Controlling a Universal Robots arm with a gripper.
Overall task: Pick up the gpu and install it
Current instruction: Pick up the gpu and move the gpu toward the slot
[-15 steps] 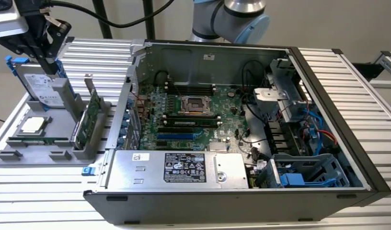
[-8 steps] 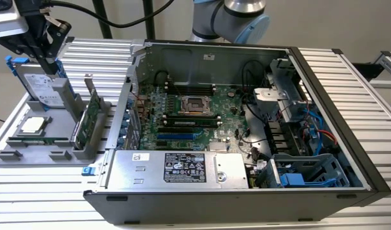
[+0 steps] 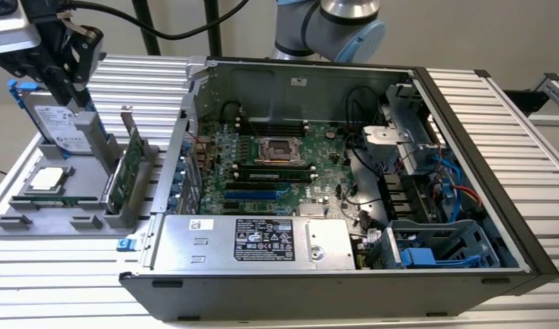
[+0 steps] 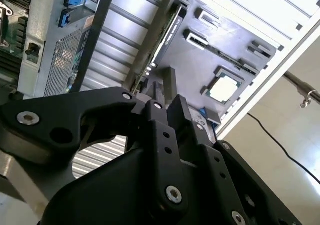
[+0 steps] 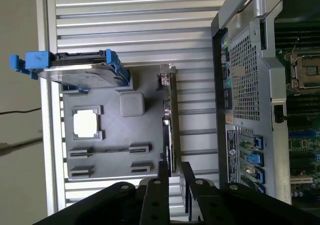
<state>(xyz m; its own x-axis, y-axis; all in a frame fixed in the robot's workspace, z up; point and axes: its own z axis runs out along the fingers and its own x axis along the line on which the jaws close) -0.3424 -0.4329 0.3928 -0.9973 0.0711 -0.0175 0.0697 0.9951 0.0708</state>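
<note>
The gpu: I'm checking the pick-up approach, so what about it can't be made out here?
- Faces: the gpu is edge-on in the first wrist view.
- Bottom edge: sunk in a slot of the gray tray in the exterior view.
- One end: behind the black body of the gripper in the second wrist view.

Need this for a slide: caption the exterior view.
Hand hovers over the gray tray where the gpu stands on edge, beside the open computer case.
</note>
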